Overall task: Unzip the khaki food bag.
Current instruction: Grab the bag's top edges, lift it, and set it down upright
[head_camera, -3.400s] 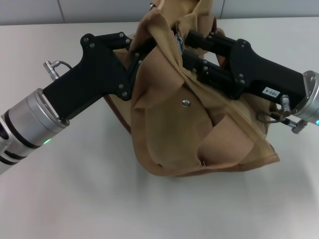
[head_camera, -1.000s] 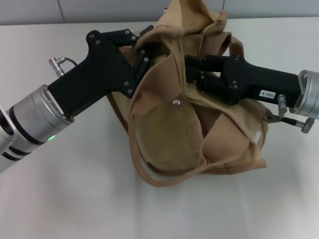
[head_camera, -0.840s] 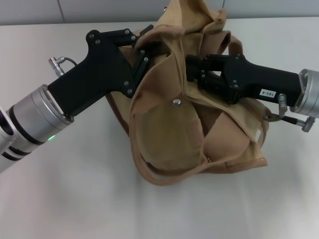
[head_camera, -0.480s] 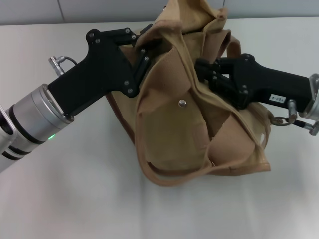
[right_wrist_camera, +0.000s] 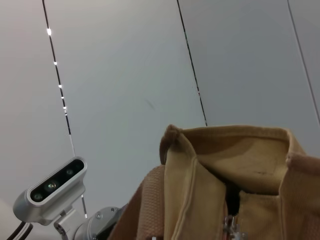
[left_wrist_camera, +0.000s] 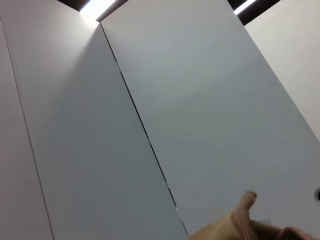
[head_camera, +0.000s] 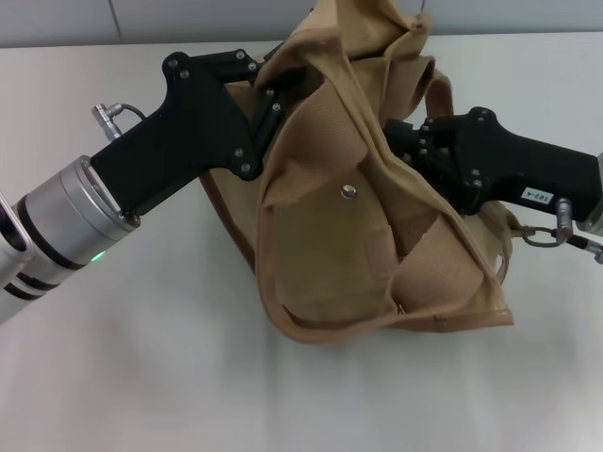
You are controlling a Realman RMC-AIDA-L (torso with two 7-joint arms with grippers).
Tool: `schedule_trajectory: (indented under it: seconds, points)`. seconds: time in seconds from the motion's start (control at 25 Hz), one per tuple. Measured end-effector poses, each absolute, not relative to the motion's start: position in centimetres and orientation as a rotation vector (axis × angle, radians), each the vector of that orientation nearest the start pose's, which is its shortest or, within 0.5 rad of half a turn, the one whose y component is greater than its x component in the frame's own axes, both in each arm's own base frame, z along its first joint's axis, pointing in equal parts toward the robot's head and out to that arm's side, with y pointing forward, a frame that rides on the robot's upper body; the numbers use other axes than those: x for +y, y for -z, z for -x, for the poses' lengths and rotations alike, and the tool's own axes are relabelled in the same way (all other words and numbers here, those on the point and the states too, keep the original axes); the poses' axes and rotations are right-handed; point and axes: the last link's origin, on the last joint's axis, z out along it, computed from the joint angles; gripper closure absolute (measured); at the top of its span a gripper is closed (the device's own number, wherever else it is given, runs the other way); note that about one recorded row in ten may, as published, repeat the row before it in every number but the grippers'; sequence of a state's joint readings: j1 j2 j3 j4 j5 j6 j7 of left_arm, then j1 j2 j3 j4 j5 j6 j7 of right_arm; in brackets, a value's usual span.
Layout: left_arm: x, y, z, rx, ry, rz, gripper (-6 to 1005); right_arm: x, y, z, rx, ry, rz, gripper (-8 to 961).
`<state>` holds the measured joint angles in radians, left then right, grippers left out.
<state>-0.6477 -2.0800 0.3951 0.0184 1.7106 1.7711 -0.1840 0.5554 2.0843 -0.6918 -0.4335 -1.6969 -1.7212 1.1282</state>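
**Soft tote, held at one end of its mouth**

Slumped on the white tabletop (head_camera: 141,358), centre of the head view: the khaki food bag (head_camera: 330,245), crumpled, front pocket with silver snap (head_camera: 350,191) facing the camera, one strap handle (head_camera: 292,320) looped down across the front.

Reaching in from the left, the left end effector (head_camera: 273,89), buried in folds at the bag's upper left edge; apparently clamped on the canvas there, though fingertips hidden by cloth, so cannot tell for certain. From the right, the right end effector (head_camera: 400,141), pushed in against the upper right side near the top opening; fingers likewise hidden behind a fold (cannot tell whether closed on the pull or merely beside it).

In the right wrist view, the top hem standing up, with a dark gap at its centre and the silver zipper pull (right_wrist_camera: 231,227) dangling just below.

Handling, as a judgement: light, limp canvas, no stiffness of its own, prone to bunching and following whatever drags it. Best held taut at the hem beside the zipper's end with one side, small metal pull pinched by the other. Pull likely slippery and easy to lose; slack cloth likely to jam the slider.
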Motion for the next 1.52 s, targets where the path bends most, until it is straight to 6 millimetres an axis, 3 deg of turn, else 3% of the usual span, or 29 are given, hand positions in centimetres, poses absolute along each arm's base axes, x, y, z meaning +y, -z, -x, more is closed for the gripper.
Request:
schedule_trajectory:
  seconds: [0.4,0.64,0.8,0.96,1.2,1.4,1.52]
  points:
    - [30.9,3.2,20.4,0.31,1.226,2.11,897,30.2,-0.6,-24.0,0.399,-1.255,2.563,954]
    - [31.0,3.2,20.3,0.317,1.226,2.111,895,30.7,-1.4,-23.8,0.371,-1.304,2.474,909]
    - [31.2,3.3,19.8,0.33,1.237,2.119,894,30.6,-0.3,-23.0,0.165,-1.262,2.486,879]
    - [31.2,3.3,19.8,0.332,1.237,2.122,893,30.6,0.7,-22.7,0.101,-1.233,2.52,849]
    - [31.2,3.4,19.8,0.331,1.237,2.124,891,31.5,1.6,-22.3,0.072,-1.174,2.518,674]
    - [31.3,3.4,19.7,0.337,1.24,2.124,890,32.4,2.1,-21.8,0.06,-1.15,2.524,448]
    - [31.4,3.4,19.5,0.341,1.244,2.126,889,32.7,2.2,-21.6,0.062,-1.138,2.525,441]
